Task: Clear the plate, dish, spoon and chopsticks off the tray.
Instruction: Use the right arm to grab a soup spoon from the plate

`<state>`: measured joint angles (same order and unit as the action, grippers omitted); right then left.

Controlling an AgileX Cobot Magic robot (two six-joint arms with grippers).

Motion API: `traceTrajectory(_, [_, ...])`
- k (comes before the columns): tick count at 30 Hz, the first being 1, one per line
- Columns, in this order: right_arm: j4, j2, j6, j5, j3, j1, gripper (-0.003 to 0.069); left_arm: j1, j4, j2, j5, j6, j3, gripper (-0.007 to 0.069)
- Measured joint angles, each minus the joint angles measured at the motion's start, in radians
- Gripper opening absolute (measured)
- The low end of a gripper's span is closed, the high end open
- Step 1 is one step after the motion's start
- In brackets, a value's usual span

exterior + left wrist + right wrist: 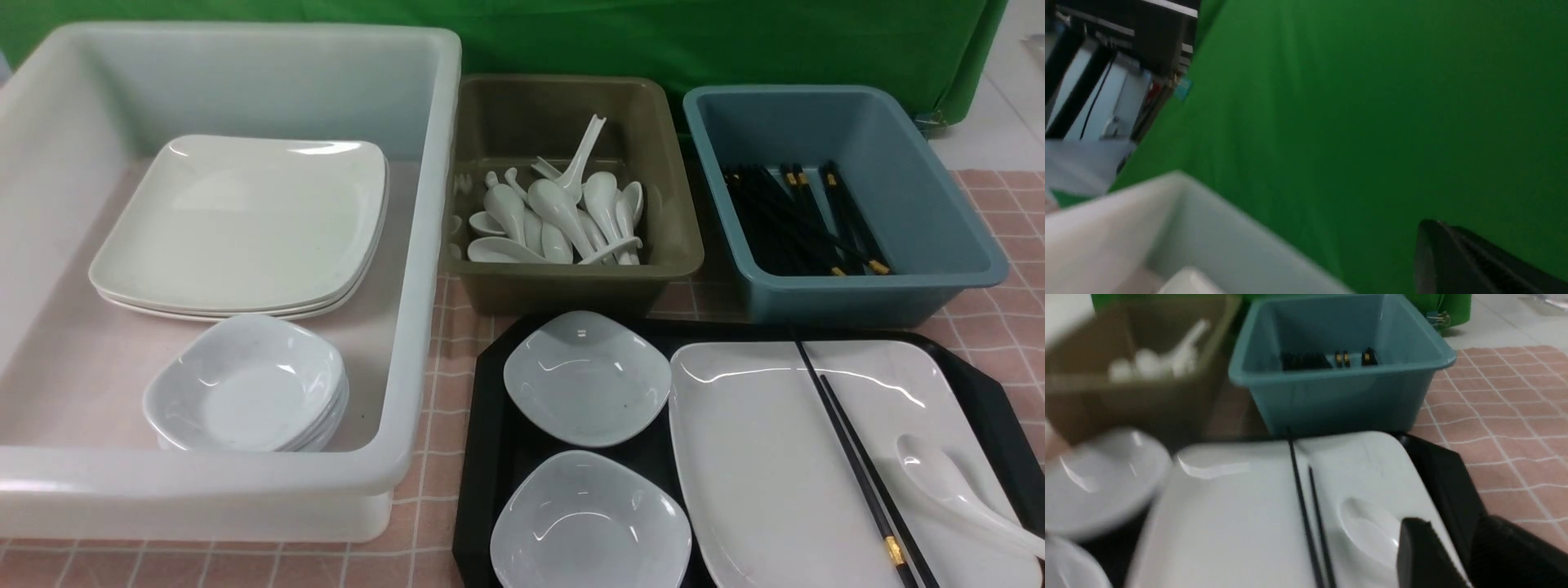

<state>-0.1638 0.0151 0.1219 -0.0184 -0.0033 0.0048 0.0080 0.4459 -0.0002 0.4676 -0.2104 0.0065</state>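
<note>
Spoon (1367, 526) — right gripper (1453, 533) close, jaws apart.

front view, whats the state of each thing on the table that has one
tray, loaded, nothing cleared yet
plate, flat on the tray, carrying chopsticks and spoon
chopsticks, lying across the plate, side by side
spoon, lying on the plate, bowl up
two small dishes, upright, empty, on the tray
white tub, holds stacked plates and dishes
olive bin, holds spoons
blue bin, holds other chopsticks
</note>
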Motion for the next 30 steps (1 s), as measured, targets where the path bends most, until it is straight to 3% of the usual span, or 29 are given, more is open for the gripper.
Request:
traceTrajectory(2, [-0.043, 0.000, 0.270, -0.127, 0.000, 0.000, 0.0247, 0.000, -0.011, -0.001, 0.103, -0.082, -0.026, 0.0004])
traceTrajectory(4, [-0.060, 0.000, 0.419, -0.210, 0.000, 0.000, 0.0247, 0.000, -0.085, 0.000, 0.034, -0.108, -0.141, 0.0004])
traceTrajectory(7, [-0.068, 0.000, 0.471, -0.276, 0.000, 0.000, 0.0247, 0.000, -0.201, 0.052, -0.252, -0.115, -0.363, 0.0004])
traceTrajectory(8, [-0.068, 0.000, 0.472, -0.278, 0.000, 0.000, 0.0247, 0.000, -0.209, 0.059, -0.277, -0.115, -0.382, 0.0004])
traceTrajectory(9, [-0.069, 0.000, 0.481, -0.289, 0.000, 0.000, 0.0246, 0.000, -0.254, 0.146, -0.478, -0.115, -0.543, 0.0004])
traceTrajectory(11, [-0.048, 0.000, 0.507, -0.277, -0.002, 0.009, 0.0218, 0.000, -0.271, 0.248, -0.711, -0.112, -0.677, 0.0004])
traceTrajectory(14, [0.101, 0.009, 0.517, -0.066, -0.112, 0.070, 0.0078, 0.000, -0.257, 0.480, -1.122, -0.018, -0.892, 0.0004])
traceTrajectory(15, [0.111, 0.012, 0.515, -0.048, -0.126, 0.070, 0.0070, 0.000, -0.254, 0.495, -1.122, -0.007, -0.902, 0.0004])
traceTrajectory(16, [0.164, 0.050, 0.470, 0.087, -0.231, 0.119, 0.0036, 0.000, -0.229, 0.595, -1.296, 0.076, -0.962, 0.0004])
traceTrajectory(18, [0.202, 0.160, 0.351, 0.358, -0.433, 0.224, 0.0030, 0.000, -0.183, 0.741, -1.466, 0.210, -1.007, 0.0004])
traceTrajectory(22, [0.228, 0.438, 0.210, 0.803, -0.695, 0.403, 0.0030, -0.001, -0.135, 0.941, -1.559, 0.329, -1.003, 0.0004])
traceTrajectory(23, [0.231, 0.453, 0.210, 0.826, -0.707, 0.413, 0.0030, -0.002, -0.135, 0.941, -1.559, 0.333, -1.002, 0.0004])
traceTrajectory(24, [0.248, 0.574, 0.171, 1.010, -0.794, 0.499, 0.0030, -0.015, -0.134, 1.014, -1.558, 0.357, -1.000, 0.0004])
traceTrajectory(25, [0.258, 0.645, 0.150, 1.087, -0.830, 0.543, 0.0030, -0.033, -0.135, 1.048, -1.557, 0.364, -1.000, 0.0004])
traceTrajectory(26, [0.258, 0.672, 0.146, 1.087, -0.830, 0.551, 0.0030, -0.033, -0.135, 1.055, -1.557, 0.364, -1.000, 0.0003])
traceTrajectory(28, [0.286, 0.802, 0.097, 1.149, -0.892, 0.629, 0.0030, -0.112, -0.134, 1.114, -1.546, 0.370, -1.000, -0.0006])
traceTrajectory(30, [0.292, 0.915, 0.057, 1.148, -0.929, 0.648, 0.0030, -0.230, -0.120, 1.158, -1.526, 0.369, -1.000, -0.0009])
